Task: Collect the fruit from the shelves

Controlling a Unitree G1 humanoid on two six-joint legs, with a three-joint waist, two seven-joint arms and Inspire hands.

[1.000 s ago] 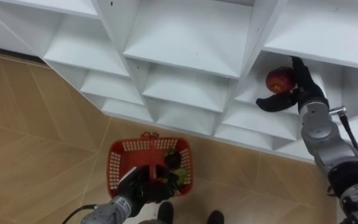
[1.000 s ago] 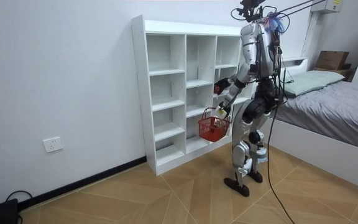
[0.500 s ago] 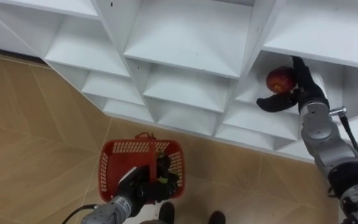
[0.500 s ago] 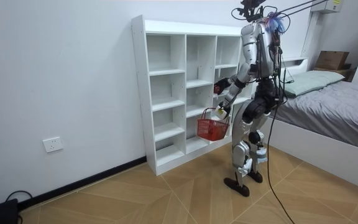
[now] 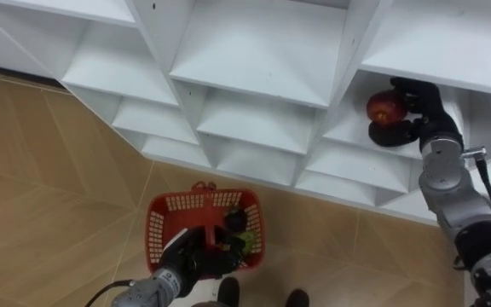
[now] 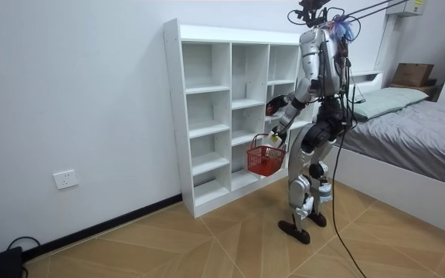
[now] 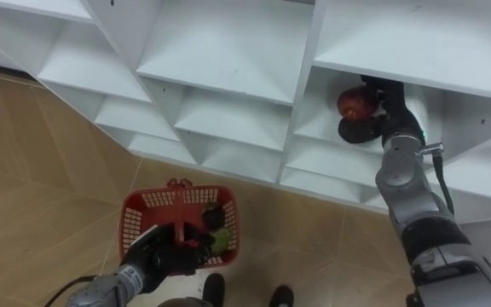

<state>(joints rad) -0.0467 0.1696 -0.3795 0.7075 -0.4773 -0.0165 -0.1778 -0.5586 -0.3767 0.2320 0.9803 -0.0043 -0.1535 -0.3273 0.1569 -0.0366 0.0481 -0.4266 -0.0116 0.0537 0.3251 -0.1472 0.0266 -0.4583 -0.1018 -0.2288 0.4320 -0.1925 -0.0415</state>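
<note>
Our right hand (image 5: 424, 111) is curled round the red apple (image 5: 384, 107) on the closet shelf (image 5: 361, 128); the basket (image 5: 162, 223), gripped in our left hand (image 5: 193, 258), hangs well below, leftward

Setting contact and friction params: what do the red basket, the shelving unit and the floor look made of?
The basket looks like moulded plastic, matte red, with open lattice walls. The shelving unit is probably laminated board: smooth white flat panels with small dark fixing holes. The floor is wood or wood-look laminate, with tan grained planks laid at angles.
</note>
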